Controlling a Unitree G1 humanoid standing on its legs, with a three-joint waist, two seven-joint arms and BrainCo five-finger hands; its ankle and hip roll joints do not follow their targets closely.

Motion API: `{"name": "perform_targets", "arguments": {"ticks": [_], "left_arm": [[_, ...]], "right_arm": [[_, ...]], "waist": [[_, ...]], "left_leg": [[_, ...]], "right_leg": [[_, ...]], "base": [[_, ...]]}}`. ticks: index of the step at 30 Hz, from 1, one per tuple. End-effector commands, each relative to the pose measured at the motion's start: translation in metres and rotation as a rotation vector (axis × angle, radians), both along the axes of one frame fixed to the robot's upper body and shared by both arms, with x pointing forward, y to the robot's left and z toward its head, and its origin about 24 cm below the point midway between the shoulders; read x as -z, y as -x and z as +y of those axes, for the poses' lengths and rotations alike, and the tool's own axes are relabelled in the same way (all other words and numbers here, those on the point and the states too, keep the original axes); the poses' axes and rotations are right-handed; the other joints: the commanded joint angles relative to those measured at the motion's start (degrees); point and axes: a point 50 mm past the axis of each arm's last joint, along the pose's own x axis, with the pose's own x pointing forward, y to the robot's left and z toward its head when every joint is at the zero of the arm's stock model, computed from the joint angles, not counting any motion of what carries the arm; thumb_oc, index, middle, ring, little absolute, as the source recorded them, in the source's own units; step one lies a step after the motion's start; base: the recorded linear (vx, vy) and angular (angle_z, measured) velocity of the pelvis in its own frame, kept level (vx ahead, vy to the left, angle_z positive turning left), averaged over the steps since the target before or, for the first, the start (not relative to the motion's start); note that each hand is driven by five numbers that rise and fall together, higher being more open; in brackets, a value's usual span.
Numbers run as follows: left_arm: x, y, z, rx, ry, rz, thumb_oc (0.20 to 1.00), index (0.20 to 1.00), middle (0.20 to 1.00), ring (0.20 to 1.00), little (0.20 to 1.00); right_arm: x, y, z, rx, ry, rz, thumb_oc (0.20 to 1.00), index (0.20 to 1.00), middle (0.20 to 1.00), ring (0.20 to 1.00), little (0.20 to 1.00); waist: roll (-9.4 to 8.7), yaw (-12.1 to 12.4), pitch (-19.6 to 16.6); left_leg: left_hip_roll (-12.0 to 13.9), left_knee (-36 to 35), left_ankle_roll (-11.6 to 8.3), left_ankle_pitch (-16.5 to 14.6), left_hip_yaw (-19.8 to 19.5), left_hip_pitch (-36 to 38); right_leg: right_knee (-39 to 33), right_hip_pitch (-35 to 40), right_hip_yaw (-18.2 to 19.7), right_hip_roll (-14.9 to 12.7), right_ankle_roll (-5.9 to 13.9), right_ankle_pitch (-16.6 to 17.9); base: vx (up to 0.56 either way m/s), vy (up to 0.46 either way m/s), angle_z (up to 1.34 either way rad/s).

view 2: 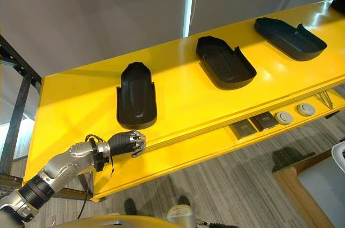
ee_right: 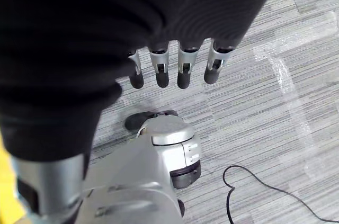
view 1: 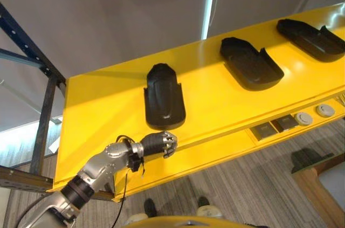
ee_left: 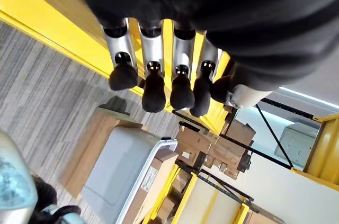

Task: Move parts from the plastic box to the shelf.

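Note:
Four black moulded parts lie in a row on the yellow shelf [view 1: 108, 109]: one at the left [view 1: 164, 97], one in the middle [view 1: 250, 63], two at the right [view 1: 311, 38]. My left hand [view 1: 159, 144] hovers at the shelf's front edge, just in front of the left part and apart from it. Its fingers [ee_left: 153, 83] are relaxed and hold nothing. My right hand's fingers [ee_right: 183, 70] hang straight over the grey floor, also empty. A grey plastic box [view 2: 318, 185] rests on a wooden stand at the lower right.
Round discs and square items [view 1: 304, 118] sit on a lower shelf at the right. A dark blue rack upright [view 1: 27, 45] stands to the left of the shelf. Cardboard boxes [ee_left: 212, 150] are stacked beyond the grey box.

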Motion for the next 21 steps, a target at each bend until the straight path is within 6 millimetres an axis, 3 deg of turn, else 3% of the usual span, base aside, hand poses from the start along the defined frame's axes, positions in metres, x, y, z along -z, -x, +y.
{"name": "perform_targets", "arguments": {"ticks": [1,21], "left_arm": [[-0.023,-0.020,-0.002,-0.068,0.074,-0.139,0.200,0.200,0.200,0.200,0.200],[-0.018,-0.031,-0.009,-0.323,0.181,-0.156,0.200,0.200,0.200,0.200,0.200]], "right_arm": [[0.001,-0.004,0.004,-0.026,0.001,0.006,1.000,1.000,1.000,1.000,1.000],[0.003,-0.010,0.014,-0.045,-0.013,-0.001,1.000,1.000,1.000,1.000,1.000]], "waist": [[-0.92,-0.03,3.27],[-1.35,0.27,4.90]], "left_leg": [[0.95,-0.02,0.07,-8.68,0.96,2.42],[1.06,-0.02,-0.13,-8.84,0.58,2.76]], "right_leg": [[0.21,-0.43,-2.96,-0.25,-0.41,-3.50],[0.73,-0.09,-3.75,-0.28,-0.77,-4.03]], "base": [[0.00,0.000,0.00],[0.00,0.000,0.00]]}}
